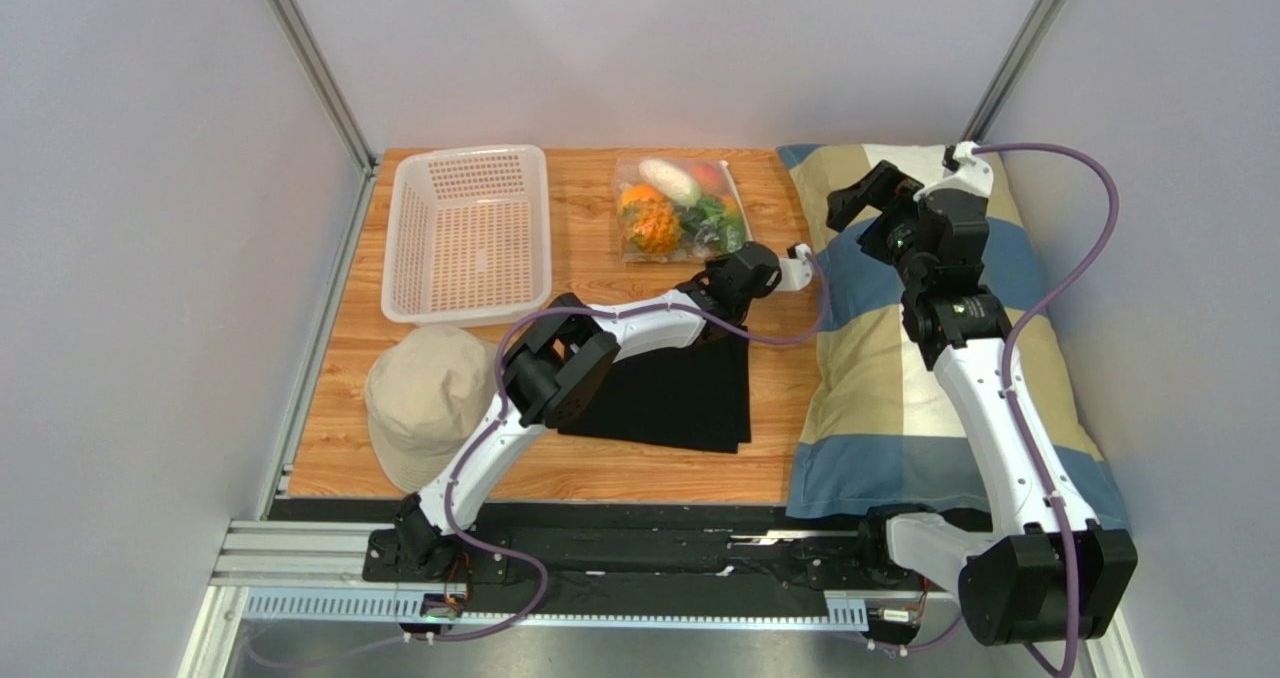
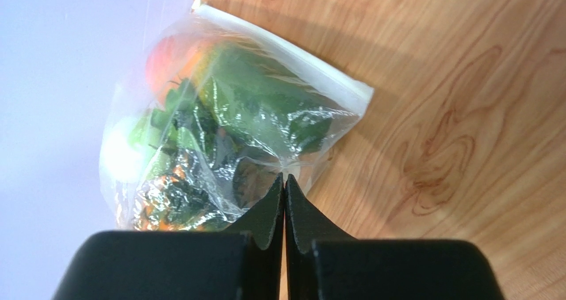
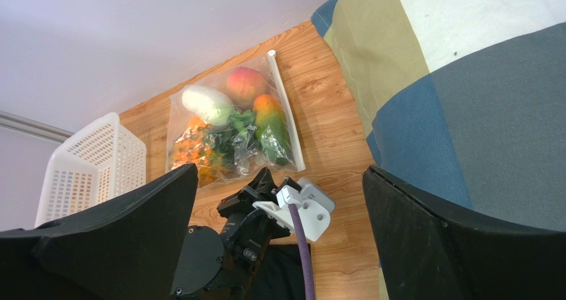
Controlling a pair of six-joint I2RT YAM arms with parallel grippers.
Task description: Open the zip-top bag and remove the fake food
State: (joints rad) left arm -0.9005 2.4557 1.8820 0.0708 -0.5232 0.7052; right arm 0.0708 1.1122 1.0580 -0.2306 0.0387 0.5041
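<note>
The left tool (image 2: 284, 180) is clenching shut at the edge of the zip-top bag (image 2: 305, 74) while the right tool (image 1: 860, 195) is hanging released, with the fake food (image 2: 246, 107) sitting inside and the opening seemingly only beginning.

Zip-top bag (image 2: 219, 114) of glossy, crinkled clear plastic; table (image 2: 465, 114) of smooth grained wood; left fingers (image 2: 269, 214) matt black.

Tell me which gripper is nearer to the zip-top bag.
Left. The left gripper is shut on the zip-top bag; the right gripper hangs open over the pillow beside it.
</note>
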